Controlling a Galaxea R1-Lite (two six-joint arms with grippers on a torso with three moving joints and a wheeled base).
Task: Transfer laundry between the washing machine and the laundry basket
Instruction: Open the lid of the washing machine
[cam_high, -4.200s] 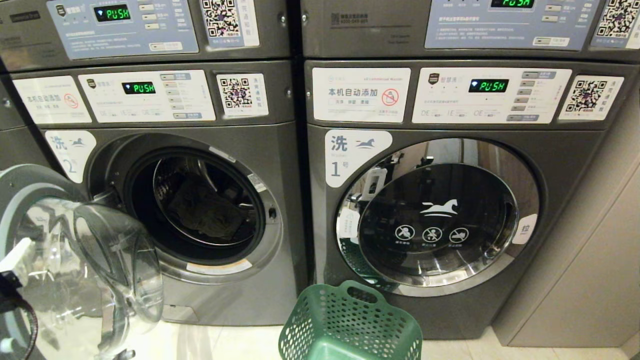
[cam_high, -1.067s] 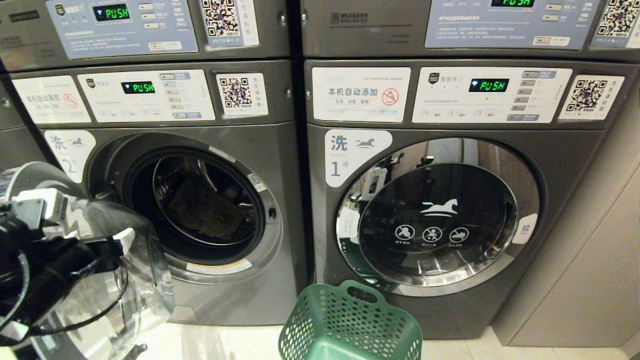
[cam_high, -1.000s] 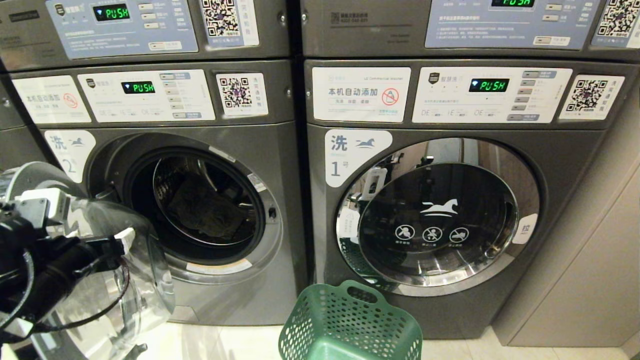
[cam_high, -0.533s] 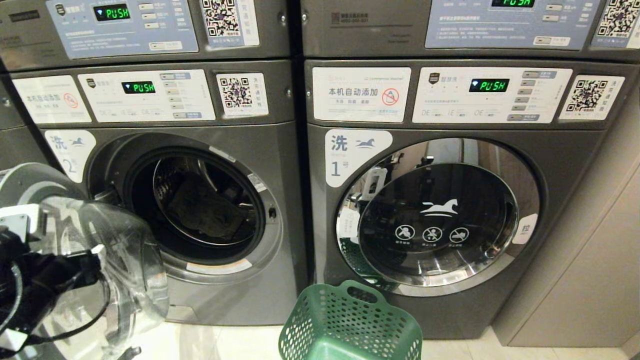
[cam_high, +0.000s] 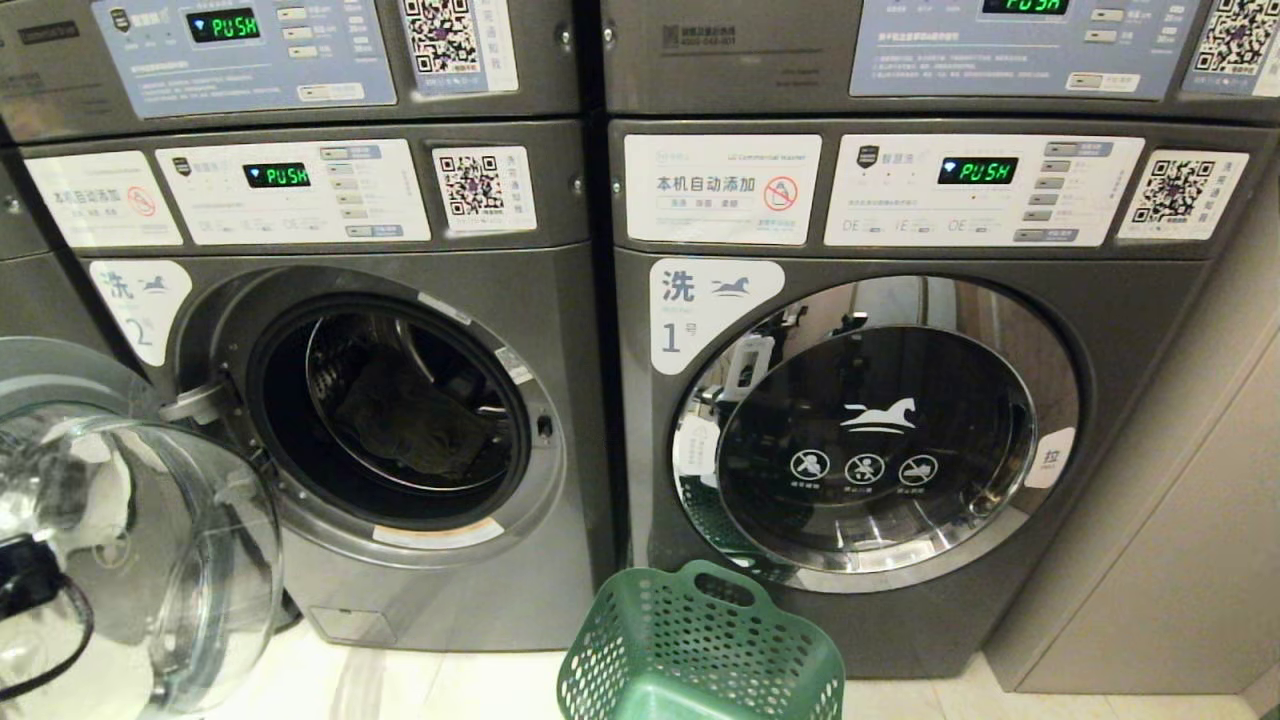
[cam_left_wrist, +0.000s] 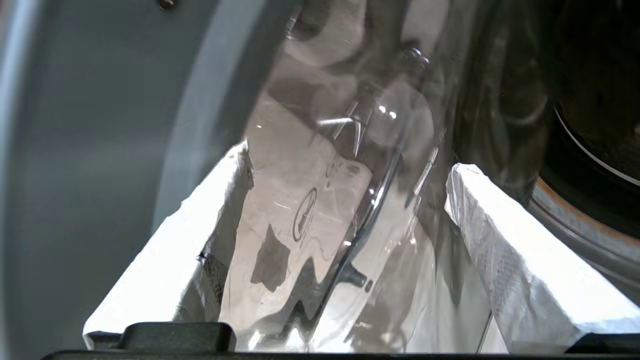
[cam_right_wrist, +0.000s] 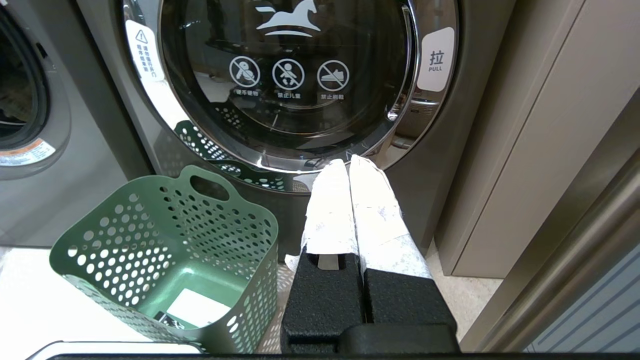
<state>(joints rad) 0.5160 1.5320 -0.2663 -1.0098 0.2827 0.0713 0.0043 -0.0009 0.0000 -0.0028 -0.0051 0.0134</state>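
The floor (cam_high: 480, 690) is pale, shiny tile, and light bounces off it. On the right stands a tall beige cabinet (cam_high: 1180, 520) with flat, plain doors. More grey machines (cam_high: 300, 60) are stacked up high along the back, with 2 little green screens (cam_high: 224, 25) glowing on top

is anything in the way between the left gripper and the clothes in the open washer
Yes: the open glass door. The left gripper, open, sits right against its clear bowl, with the dark laundry beyond in the drum. The drum's opening itself looks unblocked.
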